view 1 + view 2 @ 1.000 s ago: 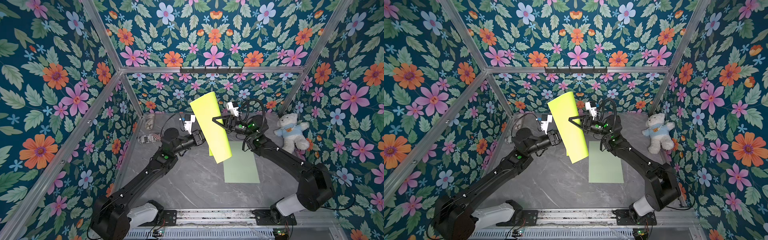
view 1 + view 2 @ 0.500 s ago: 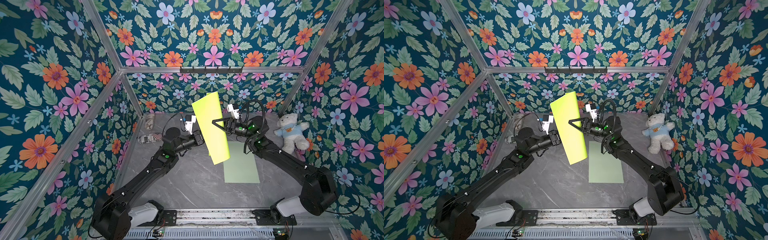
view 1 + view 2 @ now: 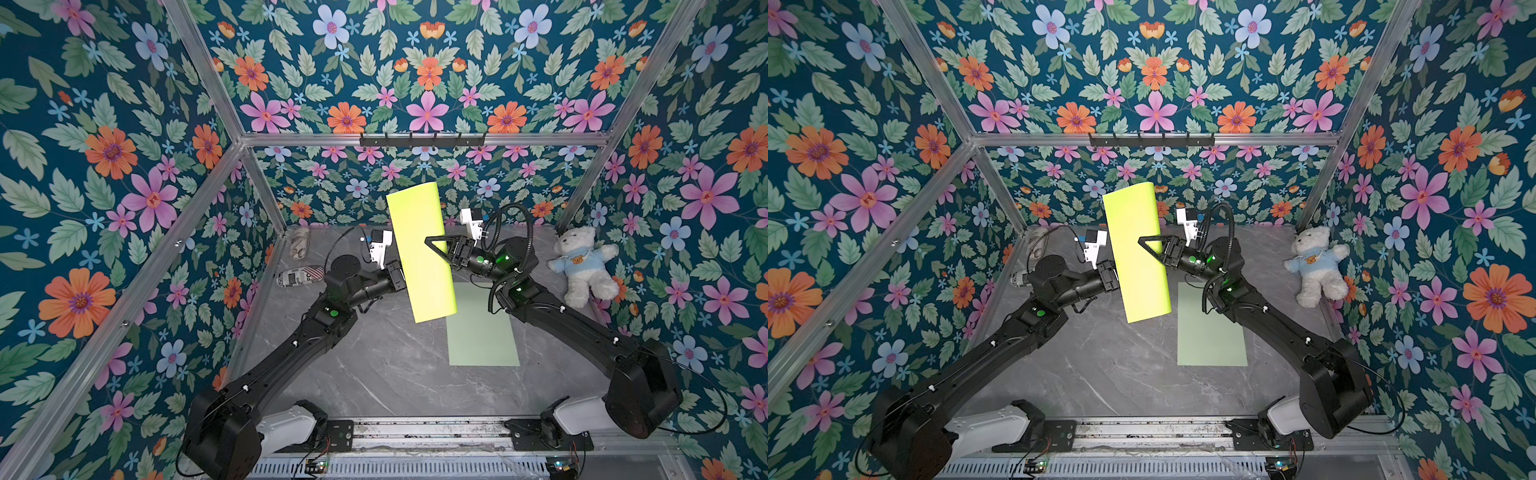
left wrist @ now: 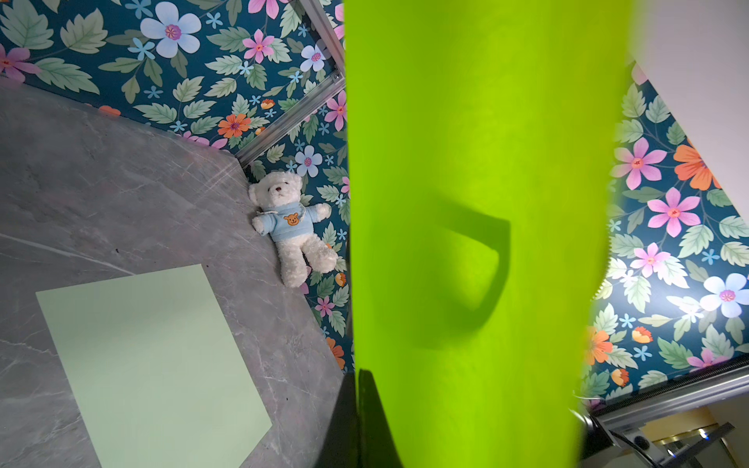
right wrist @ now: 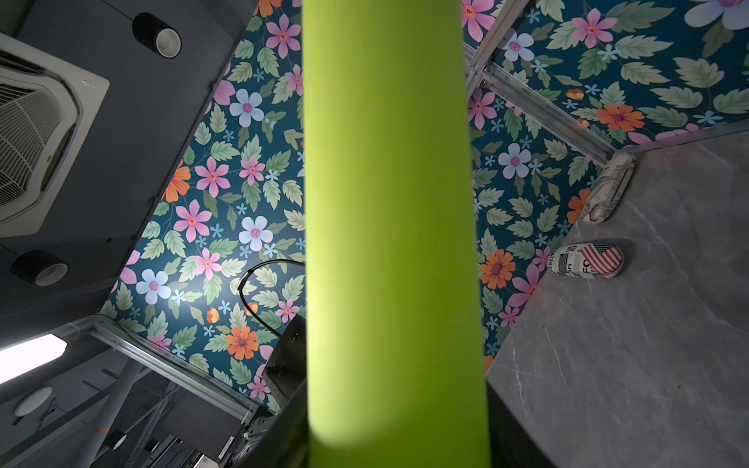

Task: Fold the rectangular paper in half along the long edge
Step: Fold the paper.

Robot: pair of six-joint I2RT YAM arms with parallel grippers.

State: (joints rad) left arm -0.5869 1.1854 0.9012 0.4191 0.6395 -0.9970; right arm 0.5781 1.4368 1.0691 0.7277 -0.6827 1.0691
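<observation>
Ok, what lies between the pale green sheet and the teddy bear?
Only bare grey tabletop between the pale green sheet and the teddy bear, plain in the left wrist view. In both top views the right arm crosses above that stretch.

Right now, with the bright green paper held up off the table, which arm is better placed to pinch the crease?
Right. The left gripper is shut on one long side of the paper, holding it aloft, while the right gripper has its jaws open astride the bowed side.
</observation>
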